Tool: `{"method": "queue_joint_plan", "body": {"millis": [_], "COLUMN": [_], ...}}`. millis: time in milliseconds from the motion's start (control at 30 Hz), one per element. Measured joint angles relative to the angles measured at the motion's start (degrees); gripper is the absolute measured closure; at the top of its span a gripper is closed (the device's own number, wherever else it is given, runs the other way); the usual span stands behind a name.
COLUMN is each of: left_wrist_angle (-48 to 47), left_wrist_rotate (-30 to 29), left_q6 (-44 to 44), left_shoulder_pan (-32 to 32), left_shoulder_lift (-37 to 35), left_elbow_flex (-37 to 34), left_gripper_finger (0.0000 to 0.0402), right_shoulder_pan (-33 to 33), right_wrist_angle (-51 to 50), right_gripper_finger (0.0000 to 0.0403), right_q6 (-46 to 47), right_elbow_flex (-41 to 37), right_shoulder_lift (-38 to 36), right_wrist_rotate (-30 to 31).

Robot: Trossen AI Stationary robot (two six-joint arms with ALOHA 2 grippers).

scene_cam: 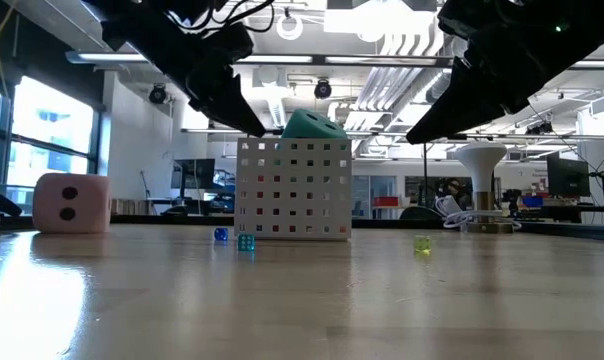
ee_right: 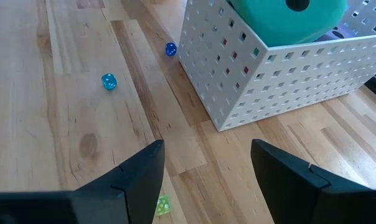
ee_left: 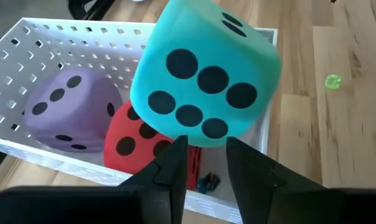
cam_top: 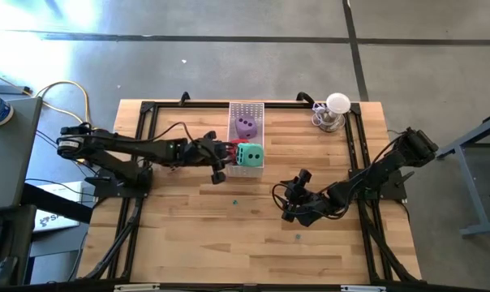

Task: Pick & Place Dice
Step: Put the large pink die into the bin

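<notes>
The white perforated tray (cam_top: 247, 109) stands at the table's far middle. The purple die (ee_left: 70, 109) lies inside it, with the red die (ee_left: 135, 140) next to it. The green die (ee_left: 206, 74) sits tilted at the tray's near end, resting on the red die and sticking up above the rim (scene_cam: 314, 125). The pink die (scene_cam: 72, 203) stands on the table to the left and does not show in the high view. My left gripper (ee_left: 206, 146) is open a little, level at the green die's lower edge. My right gripper (cam_top: 290, 199) hangs open over the table, right of the tray. My left gripper comes slanting down from the table's left, its fingertips (ee_left: 178, 149) standing on either side of the green die's lower edge (ee_left: 206, 138). I cannot tell whether they touch it. The die sits tilted on the red die inside the tray.
Three tiny dice lie on the wood near the tray: a blue one (ee_right: 170, 49), a teal one (ee_right: 108, 81) and a yellow-green one (scene_cam: 422, 243). A white mushroom-shaped lamp (cam_top: 336, 109) with a cable stands at the far right corner. Black frame rails (cam_top: 143, 130) border the table.
</notes>
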Motion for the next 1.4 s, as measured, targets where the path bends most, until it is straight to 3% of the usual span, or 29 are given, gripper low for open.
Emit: {"method": "queue_joint_plan", "body": {"millis": [467, 833, 1000, 1133, 1267, 1400], "left_wrist_angle": [-1.97, -1.75, 0.1, 0.36, 0.35, 0.54], "left_wrist_rotate": [0.02, 0.35, 8.62, 9.25, 9.14, 9.11], "left_q6": [-4.1, -1.45, 1.06, 2.62, 3.27, 2.82], "left_shoulder_pan": [-3.27, -5.01, -6.66, -8.05, -8.64, -9.43], "left_shoulder_lift": [-0.85, -0.85, -0.85, -0.83, -0.83, -0.83], "left_elbow_flex": [0.74, 0.74, 0.74, 0.74, 0.74, 0.74], "left_gripper_finger": [0.025, 0.0247, 0.0247, 0.0242, 0.0206, 0.014], "right_shoulder_pan": [0.0, 0.0, 0.0, 0.0, 0.0, 0.0], "right_wrist_angle": [0.0, 0.0, 0.0, 0.0, 0.09, 0.44], "right_gripper_finger": [0.0172, 0.0172, 0.0172, 0.0172, 0.0172, 0.0172], "right_q6": [-0.02, 0.0, 0.0, 0.0, 0.0, 0.0], "right_elbow_flex": [0.0, 0.0, 0.0, 0.0, 0.0, 0.0], "right_shoulder_lift": [0.0, 0.0, -0.02, 0.0, 0.0, 0.0], "right_wrist_rotate": [0.0, 0.0, 0.0, 0.0, 0.0, 0.0]}}
